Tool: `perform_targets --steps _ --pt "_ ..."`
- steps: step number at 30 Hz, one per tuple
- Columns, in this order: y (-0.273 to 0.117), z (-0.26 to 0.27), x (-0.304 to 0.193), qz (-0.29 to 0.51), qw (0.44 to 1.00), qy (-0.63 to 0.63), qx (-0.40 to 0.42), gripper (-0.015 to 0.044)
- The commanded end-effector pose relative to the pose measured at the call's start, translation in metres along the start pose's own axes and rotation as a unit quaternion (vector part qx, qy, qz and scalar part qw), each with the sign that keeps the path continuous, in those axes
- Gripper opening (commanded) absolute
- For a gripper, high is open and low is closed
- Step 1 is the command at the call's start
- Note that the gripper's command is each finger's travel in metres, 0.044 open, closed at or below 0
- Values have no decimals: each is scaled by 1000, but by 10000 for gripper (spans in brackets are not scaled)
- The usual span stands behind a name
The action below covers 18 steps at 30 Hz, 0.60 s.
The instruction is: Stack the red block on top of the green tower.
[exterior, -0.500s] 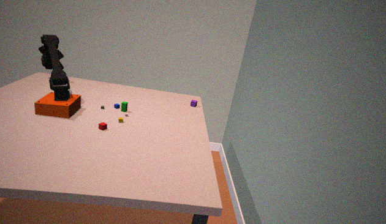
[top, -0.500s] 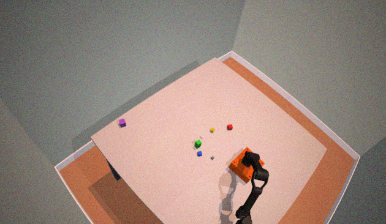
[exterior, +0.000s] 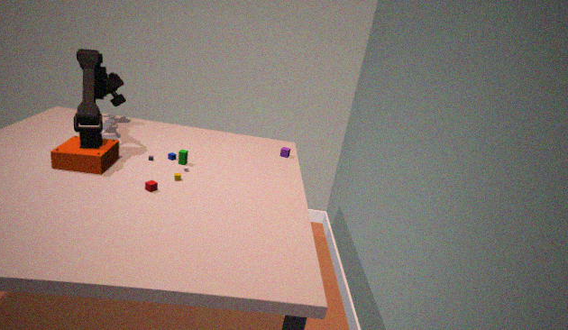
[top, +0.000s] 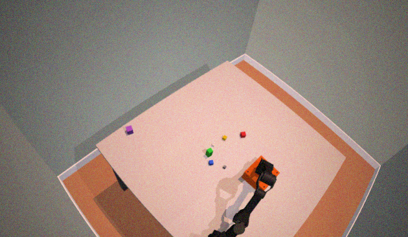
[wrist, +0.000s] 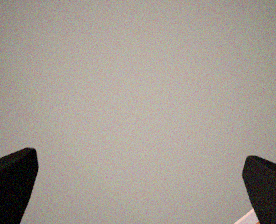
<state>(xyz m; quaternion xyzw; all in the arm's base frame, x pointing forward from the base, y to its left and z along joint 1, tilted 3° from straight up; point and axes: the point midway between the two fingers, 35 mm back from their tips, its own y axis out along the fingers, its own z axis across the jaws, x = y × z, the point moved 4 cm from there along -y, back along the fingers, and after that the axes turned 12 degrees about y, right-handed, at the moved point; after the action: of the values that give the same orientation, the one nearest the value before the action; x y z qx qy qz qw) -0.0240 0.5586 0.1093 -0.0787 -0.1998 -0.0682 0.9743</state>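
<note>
At lower centre of the top view: black parallel-jaw gripper (top: 210, 236) (exterior: 124, 103) (wrist: 143, 165), one, partly cut by the frame's bottom edge; red block (top: 243, 134) (exterior: 151, 186), one, on the tabletop right of centre, well apart, up and to the right of the jaws, beyond the orange base (top: 250, 177) (exterior: 74, 161). Left of centre in the exterior view: same block, low, right of the base, the gripper raised above and left of it; wrist view: fingers spread wide at lower left and lower right, nothing between, block out of frame.
</note>
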Motion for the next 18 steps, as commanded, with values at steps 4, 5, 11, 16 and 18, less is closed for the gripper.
perform_targets --steps 4,5,11,16,18 --pt "4 -46 84 -43 995 -27 -83 440" --pt "4 -52 96 -50 994 -29 -95 440" --pt "-8 -91 166 -85 981 -44 -166 440" --pt "-27 -123 221 -109 967 -50 -227 440" --pt "-37 -136 240 -117 959 -53 -251 440"
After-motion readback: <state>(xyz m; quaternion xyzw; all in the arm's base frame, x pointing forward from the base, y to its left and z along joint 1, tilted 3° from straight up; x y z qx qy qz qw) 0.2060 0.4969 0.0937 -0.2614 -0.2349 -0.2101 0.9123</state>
